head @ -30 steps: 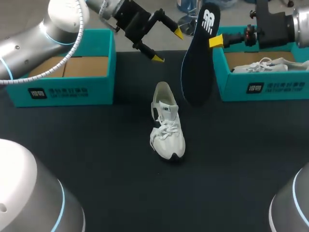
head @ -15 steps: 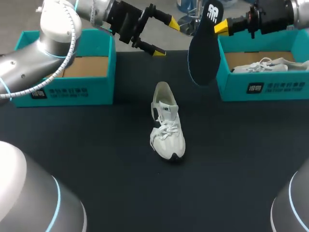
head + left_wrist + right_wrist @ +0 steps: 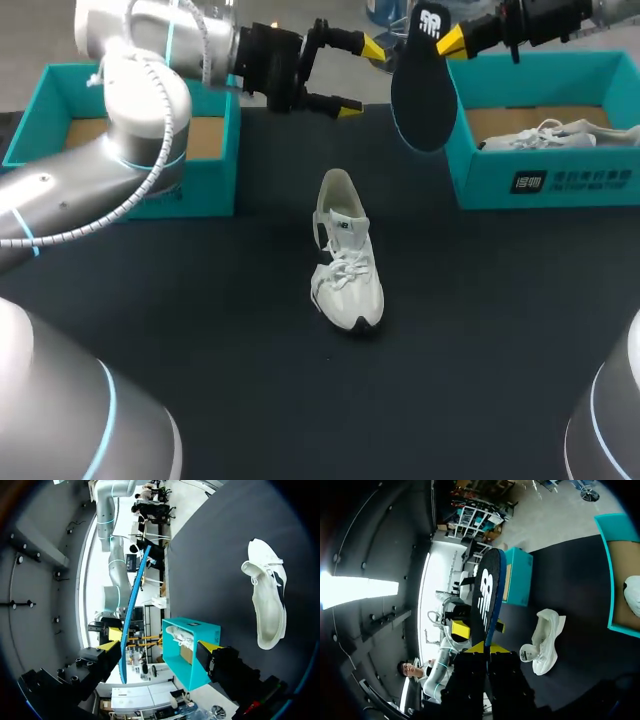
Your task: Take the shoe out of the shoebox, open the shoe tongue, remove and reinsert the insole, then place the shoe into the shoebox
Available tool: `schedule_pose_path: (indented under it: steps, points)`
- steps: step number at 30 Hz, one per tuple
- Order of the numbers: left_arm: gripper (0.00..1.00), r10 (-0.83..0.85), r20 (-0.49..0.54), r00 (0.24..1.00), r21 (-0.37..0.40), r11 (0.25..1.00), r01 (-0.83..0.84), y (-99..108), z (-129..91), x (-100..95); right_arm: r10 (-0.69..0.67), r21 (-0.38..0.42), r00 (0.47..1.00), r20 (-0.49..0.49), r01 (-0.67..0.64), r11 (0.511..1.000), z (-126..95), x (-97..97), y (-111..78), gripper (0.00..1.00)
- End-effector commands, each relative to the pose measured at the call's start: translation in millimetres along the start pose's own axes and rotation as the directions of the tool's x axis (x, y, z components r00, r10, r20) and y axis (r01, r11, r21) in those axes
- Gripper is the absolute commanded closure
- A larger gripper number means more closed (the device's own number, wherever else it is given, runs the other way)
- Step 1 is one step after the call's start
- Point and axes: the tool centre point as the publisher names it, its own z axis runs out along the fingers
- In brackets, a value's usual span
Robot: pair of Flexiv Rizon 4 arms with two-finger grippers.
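We find the shoe [image 3: 345, 255] standing on its sole at the middle of the desk [image 3: 200, 320], white, laces to the fore, toe toward the near edge and its open collar toward the far edge; nothing touches it. The insole [image 3: 424, 85] is out of the shoe and held in the air above the far part of the desk, hanging roughly upright with its dark face to the head camera, between the two teal boxes. The right hand [image 3: 450, 42] is clenched on the insole's upper end, yellow tips pressed to either face; the right wrist view confirms this, with the insole [image 3: 487, 592] rising from between that hand's [image 3: 484, 649] tips and the shoe [image 3: 545, 640] lying beyond and below. The left hand [image 3: 361, 78] hangs just beside the insole, fingers spread wide and grasping nothing. In its wrist view the insole [image 3: 131, 615] shows edge-on ahead of the open left hand [image 3: 160, 647], close to one finger; we cannot tell whether it touches. The left box [image 3: 205, 195] stands at the far left, partly covered by the left arm. The right box [image 3: 540, 180] stands at the far right and holds a second shoe [image 3: 545, 135].
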Motion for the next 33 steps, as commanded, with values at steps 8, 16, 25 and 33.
schedule_pose_path:
  steps: [8, 16, 25, 33]
  points:
    - [0.00, 0.001, 0.140, 0.990, -0.073, 0.997, 0.009, -14, 1, -0.8, 0.038, 0.157, 0.999, -0.004, -0.037, 0.987, 6, -5.6, 22.6, 1.00]
    - [0.00, 0.008, 0.180, 0.984, -0.068, 0.998, 0.004, -17, 2, -8.6, 0.062, 0.186, 0.998, -0.011, -0.059, 0.981, 19, -8.7, 28.1, 1.00]
    - [0.00, 0.020, 0.226, 0.974, -0.081, 0.997, -0.002, -16, 15, -14.3, 0.069, 0.194, 0.997, -0.022, -0.064, 0.979, 37, -9.6, 31.2, 1.00]
    - [0.06, 0.015, 0.232, 0.973, -0.071, 0.997, 0.002, -20, 17, -11.3, 0.083, 0.202, 0.996, -0.032, -0.075, 0.976, 42, -9.9, 30.8, 1.00]
